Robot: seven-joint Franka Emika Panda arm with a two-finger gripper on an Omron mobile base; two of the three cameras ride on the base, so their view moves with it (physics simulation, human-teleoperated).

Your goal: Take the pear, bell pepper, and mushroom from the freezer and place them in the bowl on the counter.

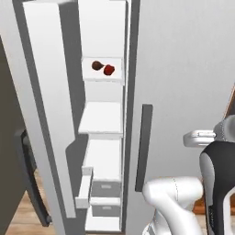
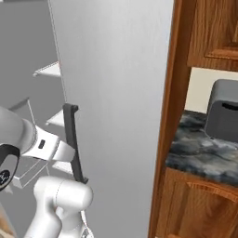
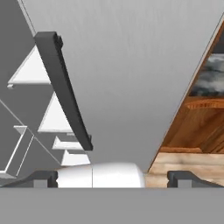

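a: progress?
b: freezer (image 1: 103, 119) door is open; nothing is out yet. the bell pepper (image 1: 109, 69) sits on a shelf high above and left of the gripper (image 3: 112, 177), beside a brown item (image 1: 96, 65).
a: gripper?
b: jaws spread wide, empty, facing the grey door (image 3: 131, 65). all placing is left.

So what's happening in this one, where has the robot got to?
The freezer stands open, and the red bell pepper sits on an upper shelf beside a dark brown round item. The gripper is open and holds nothing, facing the closed grey fridge door near its dark handle. Nothing has been picked up yet.
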